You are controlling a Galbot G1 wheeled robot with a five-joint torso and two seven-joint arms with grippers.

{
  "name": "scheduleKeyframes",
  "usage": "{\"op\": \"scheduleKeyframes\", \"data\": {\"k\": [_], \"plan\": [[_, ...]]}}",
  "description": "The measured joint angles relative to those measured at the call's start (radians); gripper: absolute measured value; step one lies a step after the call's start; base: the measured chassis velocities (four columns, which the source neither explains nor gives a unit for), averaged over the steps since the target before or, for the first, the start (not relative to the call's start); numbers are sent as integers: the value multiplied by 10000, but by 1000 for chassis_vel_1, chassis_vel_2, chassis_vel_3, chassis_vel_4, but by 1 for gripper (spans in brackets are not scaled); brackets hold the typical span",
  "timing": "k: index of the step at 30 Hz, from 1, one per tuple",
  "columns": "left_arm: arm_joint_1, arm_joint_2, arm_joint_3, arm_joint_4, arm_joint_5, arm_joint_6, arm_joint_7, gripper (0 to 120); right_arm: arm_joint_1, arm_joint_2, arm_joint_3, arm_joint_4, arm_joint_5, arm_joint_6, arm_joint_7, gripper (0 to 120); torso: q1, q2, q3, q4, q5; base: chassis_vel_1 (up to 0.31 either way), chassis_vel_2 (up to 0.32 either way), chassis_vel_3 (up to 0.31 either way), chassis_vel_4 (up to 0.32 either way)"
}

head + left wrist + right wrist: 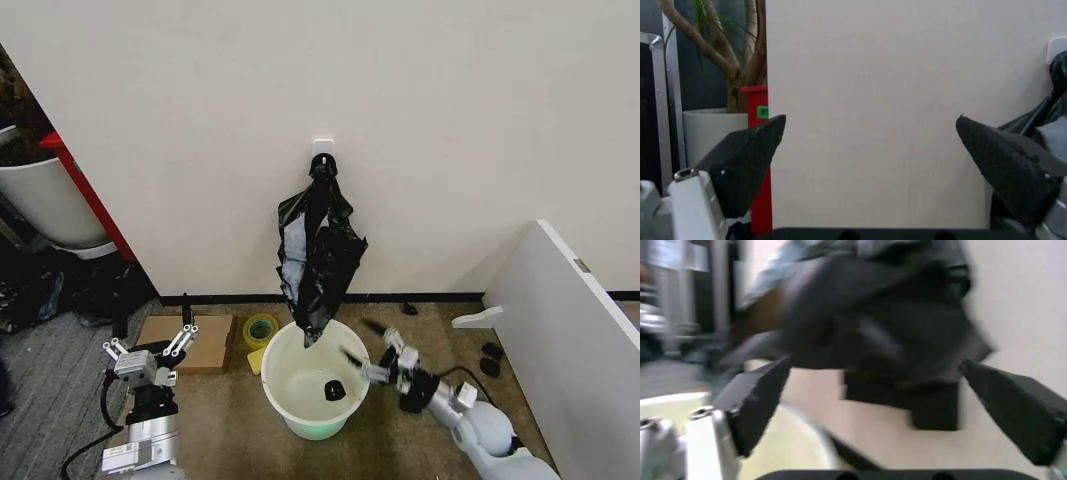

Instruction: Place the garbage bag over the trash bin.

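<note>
While the left pincer (148, 349) is held spread apart and empty above the floor near a flat cardboard piece (186, 341), a roll of yellow tape (261, 328) is seen just beside the trash bin (300, 405). A green label on a red post (759, 165) is seen in the left wrist view, its writing too small to be read. The garbage bag (318, 258) is hung from a white wall hook (323, 150), its lower tip dipping at the bin's rim. The right pincer (367, 352) is held open at the bin's right edge, nothing being gripped.
</note>
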Motion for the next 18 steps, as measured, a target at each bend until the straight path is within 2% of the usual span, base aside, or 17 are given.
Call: {"op": "scheduleKeyframes", "data": {"k": [1, 4, 5, 9, 14, 16, 18], "plan": [[-8, 2, -1, 24, 0, 0, 0, 100, 58, 26, -167, 128, -330, -64, 555, 99, 0, 0, 0, 0, 0, 0, 0, 0, 0], [-23, 2, 0, 51, 0, -1, 0, 100, 140, 53, -384, 303, -805, -108, 1101, 100, 0, 0, 0, 0, 0, 0, 0, 0, 0], [-71, 2, 26, 138, 7, 0, 1, 100, 318, 89, -890, 744, -2085, -166, 2057, 100, 0, 0, 0, 0, 1, 0, 0, 0, 0], [-182, 28, 27, 368, 14, 25, 5, 100, 726, -10, -1795, 1481, -3169, -637, 2986, 100, 0, 0, 0, 0, 0, 0, 0, 0, 0], [-296, 82, -38, 605, 0, 49, 6, 100, 1261, -207, -2809, 1894, -3247, -1425, 3682, 100, 0, 0, 0, 0, -1, 0, 0, 0, 0], [-389, 116, -98, 801, -32, 67, 2, 100, 1843, -304, -3875, 2091, -3505, -2465, 4833, 100, 0, 0, 0, 0, -2, 0, 0, 0, 0], [-401, 116, -101, 833, -35, 72, 0, 100, 1936, -304, -4048, 2104, -3567, -2620, 5011, 100, 0, 0, 0, 1, -1, 0, 0, 0, 0]]}}
